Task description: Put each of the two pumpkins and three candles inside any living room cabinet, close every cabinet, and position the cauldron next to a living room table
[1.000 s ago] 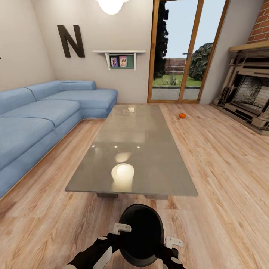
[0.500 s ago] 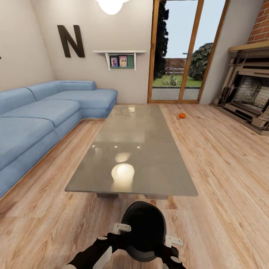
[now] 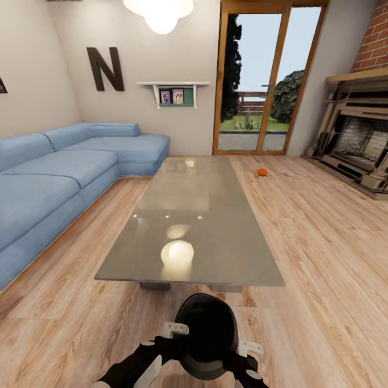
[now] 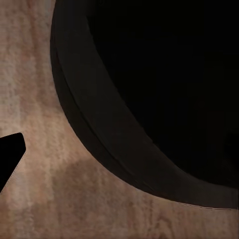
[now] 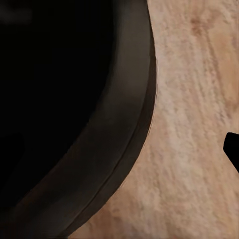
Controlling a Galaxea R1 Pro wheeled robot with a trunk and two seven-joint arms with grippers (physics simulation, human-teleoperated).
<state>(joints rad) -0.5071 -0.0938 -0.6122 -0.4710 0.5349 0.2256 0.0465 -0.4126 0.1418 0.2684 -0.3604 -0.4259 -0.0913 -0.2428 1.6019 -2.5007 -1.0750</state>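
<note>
The black cauldron (image 3: 206, 337) is between both arms, over the floor in front of the near edge of the grey coffee table (image 3: 196, 215). The left gripper (image 3: 175, 328) and right gripper (image 3: 249, 348) are flanking its sides; whether their fingers are clamping it cannot be told. One pumpkin (image 3: 262, 172) is lying on the wooden floor (image 3: 323, 242) to the right of the table's far end, near the glass door (image 3: 258, 81).
</note>
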